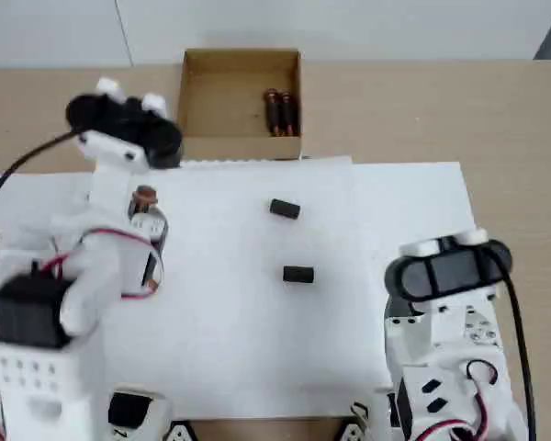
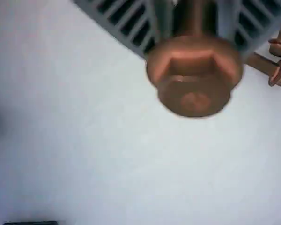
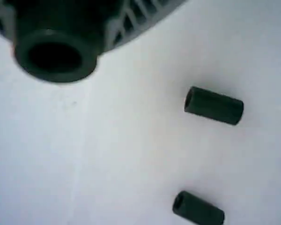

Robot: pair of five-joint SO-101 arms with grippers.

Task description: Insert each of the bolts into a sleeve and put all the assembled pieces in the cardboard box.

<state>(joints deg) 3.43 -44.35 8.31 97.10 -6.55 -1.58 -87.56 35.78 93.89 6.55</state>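
My left gripper (image 2: pixel 193 18) is shut on a copper bolt (image 2: pixel 193 77), whose hexagonal head faces the wrist camera above the white sheet. From above, that bolt (image 1: pixel 145 195) shows at the left arm's tip, left of the sheet's middle. A black sleeve (image 3: pixel 54 56) sits in my shut right gripper (image 3: pixel 56 28), its open bore toward the camera. Two loose black sleeves (image 1: pixel 285 209) (image 1: pixel 298 274) lie mid-sheet, and appear again as sleeves (image 3: pixel 214 105) (image 3: pixel 198 208) in the right wrist view. The cardboard box (image 1: pixel 195 101) at the back holds two assembled pieces (image 1: pixel 280 112).
A white paper sheet (image 1: pixel 257 349) covers the wooden table (image 1: pixel 496 110). More copper bolts (image 2: pixel 278 70) lie beside the left gripper. The right arm's body (image 1: pixel 450 266) stands at the front right, and cables trail off the left arm.
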